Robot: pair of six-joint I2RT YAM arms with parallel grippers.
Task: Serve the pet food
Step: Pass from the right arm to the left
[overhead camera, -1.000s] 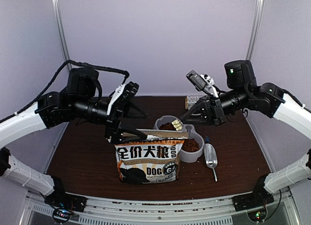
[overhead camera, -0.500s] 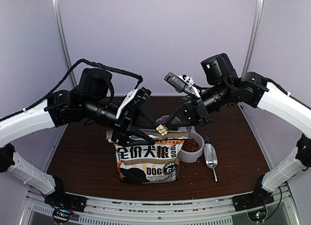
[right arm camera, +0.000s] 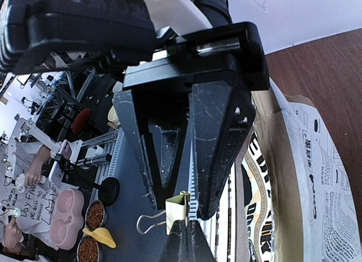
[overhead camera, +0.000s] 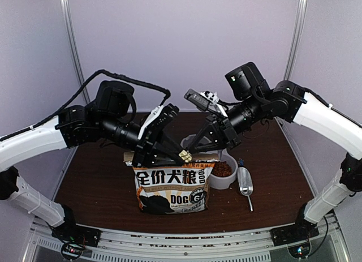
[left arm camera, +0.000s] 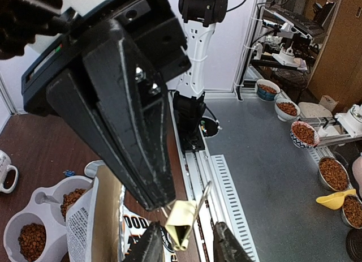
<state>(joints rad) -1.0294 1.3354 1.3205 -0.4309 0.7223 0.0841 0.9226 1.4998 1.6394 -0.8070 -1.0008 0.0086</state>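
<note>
Find the pet food (overhead camera: 222, 169) in the grey bowl (overhead camera: 225, 184), just behind the paper bag (overhead camera: 172, 185) on the brown table (overhead camera: 96, 188). See little red-brown bits heaped in both cups of it. Guess at more inside the bag, but cannot see in from here.

Expect light, dry, hard little bits, quick to roll and scatter at a bump, too small to pinch one by one, easy to crush. So never grab at the bits. Move them by a holder instead. Take the metal scoop (overhead camera: 245, 181), lying just right of the bowl, by its thin handle. Or tip the bag: hold it high near the top edge, with a second hold lower down, because of soft, saggy paper sides and a likely heavy load. Tip slowly, to avoid a sudden rush and a spill over the rim.

Look above the bag top for a small pale clip (left arm camera: 180, 228), up in the air. Note the right pincer (right arm camera: 182, 239) pressed tight together, pinching that clip. Note the left pincer (left arm camera: 186, 246) half spread, one finger on each side of the clip, very close but not squeezing it, going by the left wrist view. Treat the clip as small, springy and smooth, easy to flick away. Pinch flat on its body, not on the wire loops.
</note>
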